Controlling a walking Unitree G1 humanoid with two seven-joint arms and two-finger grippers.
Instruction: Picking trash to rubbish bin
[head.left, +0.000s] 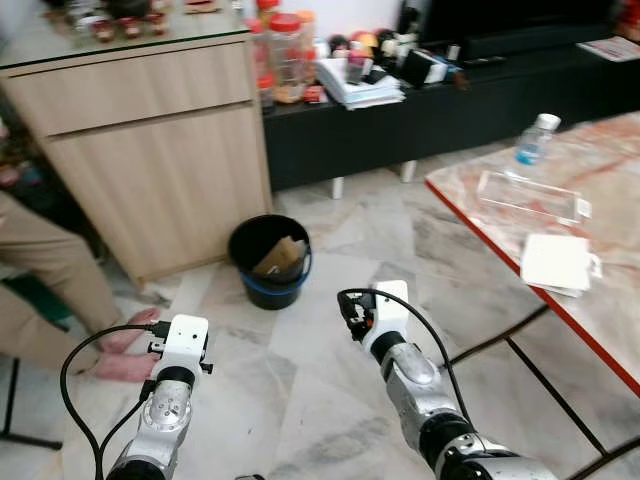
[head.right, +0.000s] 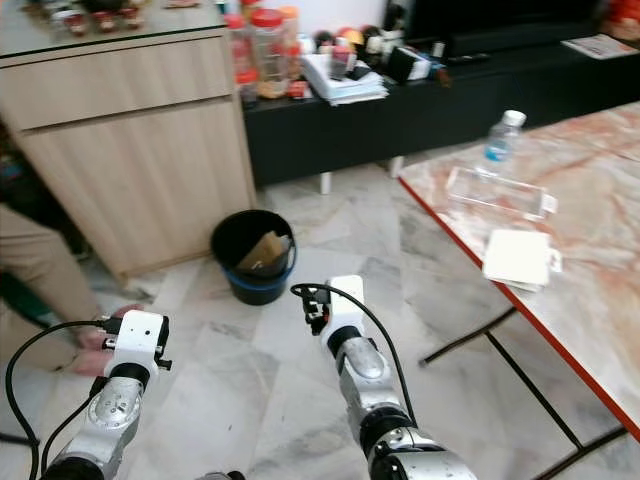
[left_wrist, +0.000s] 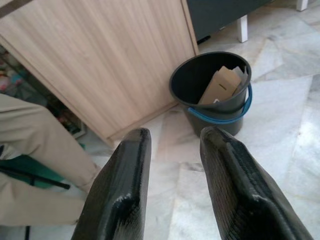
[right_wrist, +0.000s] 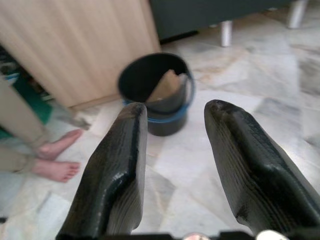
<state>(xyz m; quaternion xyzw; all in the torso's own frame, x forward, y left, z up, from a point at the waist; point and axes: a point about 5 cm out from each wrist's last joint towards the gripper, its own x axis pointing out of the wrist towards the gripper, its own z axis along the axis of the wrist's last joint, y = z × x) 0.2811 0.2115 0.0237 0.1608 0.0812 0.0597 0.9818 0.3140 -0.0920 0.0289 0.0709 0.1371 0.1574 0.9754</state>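
So both claws are empty right now. The left gripper (left_wrist: 170, 185) has its fingers spread apart with nothing between them, and same deal for the right gripper (right_wrist: 175, 170), both held low over the marble floor (head.left: 330, 400) and aimed at the rubbish bin (head.left: 268, 262).

The bin stands upright, mouth pointing straight up, on the floor just beside the wooden cabinet (head.left: 150, 150). A piece of cardboard (left_wrist: 220, 85) is already inside, standing on end with its long axis tilted up toward the rim.

Best guess for the step in hand: go fetch the next bit of trash. The plastic bottle (head.left: 533, 139) on the table (head.left: 600, 320) looks like a candidate, though it's a bit blurry to say whether it's empty. It stands upright, cap up, so a side-on grip around the body would suit. Mind the person's feet (head.left: 125, 352) near the left arm.
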